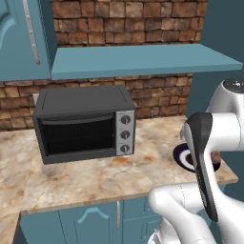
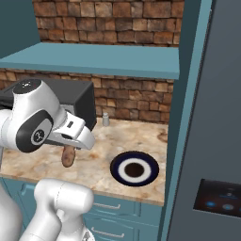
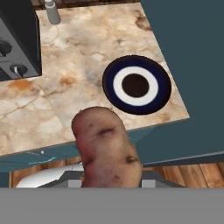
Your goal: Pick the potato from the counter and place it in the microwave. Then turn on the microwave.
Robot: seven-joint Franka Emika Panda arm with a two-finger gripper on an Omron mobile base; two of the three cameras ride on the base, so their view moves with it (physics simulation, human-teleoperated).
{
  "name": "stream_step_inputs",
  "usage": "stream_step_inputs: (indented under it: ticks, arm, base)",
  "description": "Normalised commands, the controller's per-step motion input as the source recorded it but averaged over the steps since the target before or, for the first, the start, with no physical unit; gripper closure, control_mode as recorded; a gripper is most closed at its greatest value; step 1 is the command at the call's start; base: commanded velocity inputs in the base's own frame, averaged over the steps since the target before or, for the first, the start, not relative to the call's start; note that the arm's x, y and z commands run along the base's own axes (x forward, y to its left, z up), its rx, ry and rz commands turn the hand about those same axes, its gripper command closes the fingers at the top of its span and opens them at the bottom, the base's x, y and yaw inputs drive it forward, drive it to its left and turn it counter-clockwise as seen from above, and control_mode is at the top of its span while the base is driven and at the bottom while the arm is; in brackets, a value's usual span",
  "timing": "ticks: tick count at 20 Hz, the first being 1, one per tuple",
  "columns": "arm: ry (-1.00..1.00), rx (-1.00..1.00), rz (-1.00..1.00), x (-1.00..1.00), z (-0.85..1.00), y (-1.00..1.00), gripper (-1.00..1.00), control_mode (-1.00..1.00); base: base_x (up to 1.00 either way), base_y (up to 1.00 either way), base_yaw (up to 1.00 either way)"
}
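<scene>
Nearest the hand camera sits one potato (image 3: 107,151), a lumpy tan-brown oblong with dark eyes and a pinkish flush, clamped between the fingers of the gripper (image 2: 69,151); the fingers themselves show on either side of it in the hand view, and the right base view shows it hanging just under the white hand, off the counter (image 2: 103,141) and above its front edge. Beyond the fingers lies one round plate (image 3: 136,85), flat and glossy, with a dark blue rim, a white ring and a dark brown centre, resting on the mottled beige marble near the counter's corner. Farther off and to the fingers' left stands one boxy black toaster oven (image 1: 83,123) with a ribbed dark window, a silver side panel and three round knobs in a column. One small grey shaker (image 3: 52,12), cylindrical with a narrower cap, stands against the rough red-brown brick wall (image 1: 162,95). Smooth teal cabinets (image 1: 95,219) run beneath the counter.
</scene>
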Motion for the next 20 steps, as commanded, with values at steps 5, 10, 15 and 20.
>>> stream_step_inputs:
  ticks: [5,10,15,20]
  arm:
    - [0.0,0.0,0.0,0.0,0.0,0.0,1.0,1.0]
    - [0.0,0.0,0.0,0.0,0.0,0.0,1.0,1.0]
    - [0.0,0.0,0.0,0.0,0.0,0.0,1.0,1.0]
    - [0.0,0.0,0.0,0.0,0.0,0.0,1.0,1.0]
  base:
    - [-0.39,0.0,0.03]
    - [-0.5,0.0,0.07]
    - [-0.57,-0.03,0.01]
    - [-0.59,-0.06,0.0]
